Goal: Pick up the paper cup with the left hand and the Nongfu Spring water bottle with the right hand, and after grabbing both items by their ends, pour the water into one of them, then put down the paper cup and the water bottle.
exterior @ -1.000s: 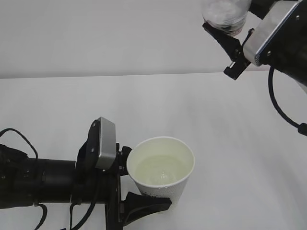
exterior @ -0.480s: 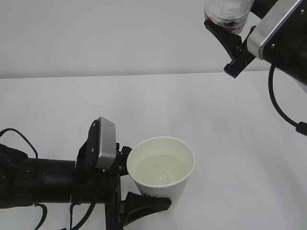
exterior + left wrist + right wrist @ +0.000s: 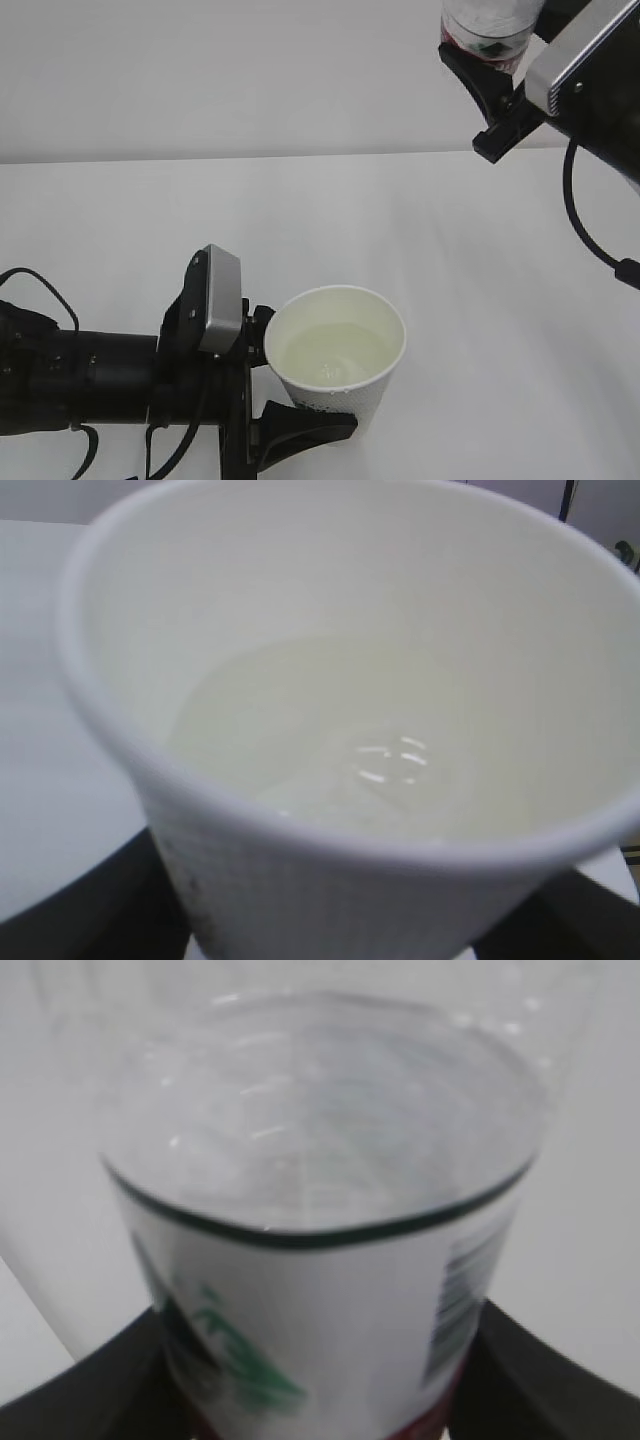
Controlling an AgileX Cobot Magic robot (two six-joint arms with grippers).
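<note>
Our right hand (image 3: 490,85) holds the bottle (image 3: 490,25) high | both claws hold tight | we tip the full paper cup (image 3: 335,360), water (image 3: 330,355) spills

left hand (image 3: 275,385) low at bottom left, arm lying near-horizontal, jaws spread and clamped round the paper cup (image 3: 340,365), right hand (image 3: 490,85) raised at top right, angled up-left, jaws gripping the Nongfu Spring water bottle (image 3: 487,25)
</note>
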